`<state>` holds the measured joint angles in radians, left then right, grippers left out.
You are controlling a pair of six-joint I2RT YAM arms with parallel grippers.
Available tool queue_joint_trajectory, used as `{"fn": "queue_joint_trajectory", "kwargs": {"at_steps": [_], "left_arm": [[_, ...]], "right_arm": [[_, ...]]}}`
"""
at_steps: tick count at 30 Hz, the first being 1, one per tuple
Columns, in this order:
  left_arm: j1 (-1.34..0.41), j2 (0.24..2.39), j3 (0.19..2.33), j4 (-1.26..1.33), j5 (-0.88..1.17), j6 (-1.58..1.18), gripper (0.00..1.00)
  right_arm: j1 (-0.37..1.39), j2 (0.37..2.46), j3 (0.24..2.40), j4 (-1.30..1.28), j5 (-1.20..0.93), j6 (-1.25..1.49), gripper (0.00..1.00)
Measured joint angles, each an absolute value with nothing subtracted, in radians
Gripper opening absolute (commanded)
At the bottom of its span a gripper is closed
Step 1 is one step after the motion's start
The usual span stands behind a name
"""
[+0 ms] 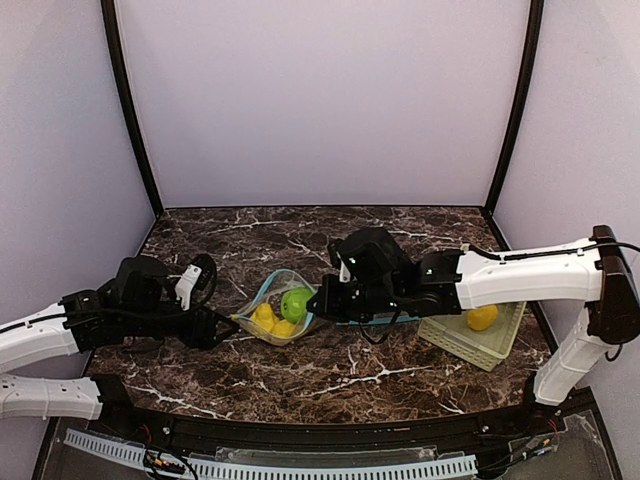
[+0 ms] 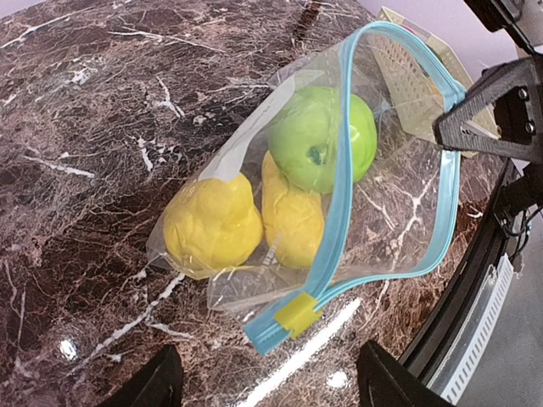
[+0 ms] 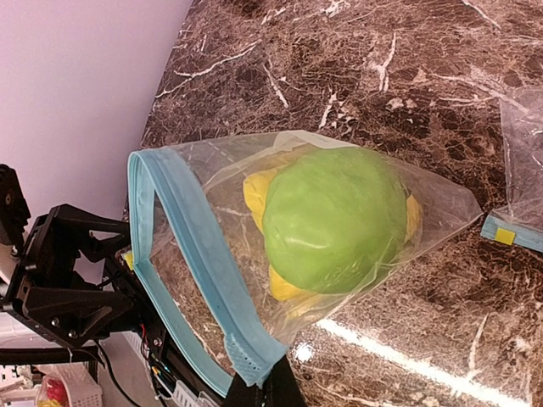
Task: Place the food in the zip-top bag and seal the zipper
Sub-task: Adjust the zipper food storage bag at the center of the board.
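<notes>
A clear zip-top bag [image 1: 272, 292] with a blue zipper lies open at mid-table. It holds a light green ball [image 1: 296, 303] and two yellow pieces [image 1: 265, 317]. In the left wrist view the ball [image 2: 322, 140] rests on the yellow pieces [image 2: 212, 227], and the yellow slider [image 2: 297, 314] sits at the zipper's near end. My left gripper [image 2: 270, 388] is open just short of the slider. My right gripper [image 3: 265, 392] is shut on the zipper's other end and holds the mouth up. Another yellow piece [image 1: 482, 317] lies in the basket. The dark green piece is out of view.
The pale green slatted basket [image 1: 450, 345] stands at the right, under my right arm. A second zip-top bag [image 3: 519, 161] with its own yellow slider lies flat beside the held bag. The table's front rail is in front of my left gripper.
</notes>
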<state>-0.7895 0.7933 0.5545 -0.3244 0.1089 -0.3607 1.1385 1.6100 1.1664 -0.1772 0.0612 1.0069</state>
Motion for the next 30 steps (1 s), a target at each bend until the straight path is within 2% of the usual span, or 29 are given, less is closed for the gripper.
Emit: {"fn": "queue_joint_trajectory", "kwargs": {"at_steps": [8, 15, 18, 21, 30], "left_arm": [[-0.789, 0.850, 0.554, -0.260, 0.089, -0.333, 0.49], [-0.789, 0.864, 0.554, -0.213, 0.107, -0.290, 0.43], [-0.789, 0.868, 0.554, -0.193, 0.117, -0.277, 0.35], [-0.789, 0.884, 0.554, -0.176, 0.130, -0.266, 0.32], [-0.789, 0.926, 0.554, -0.163, 0.153, -0.252, 0.07]], "right_arm": [[1.139, 1.604, 1.152, -0.171, 0.059, 1.008, 0.00], [1.138, 1.592, 1.146, -0.171, 0.056, 1.008, 0.00], [1.137, 1.592, 1.145, -0.171, 0.055, 1.008, 0.00], [1.135, 1.592, 1.142, -0.171, 0.052, 1.008, 0.00], [1.124, 1.587, 1.127, -0.163, 0.046, 1.008, 0.00]]}}
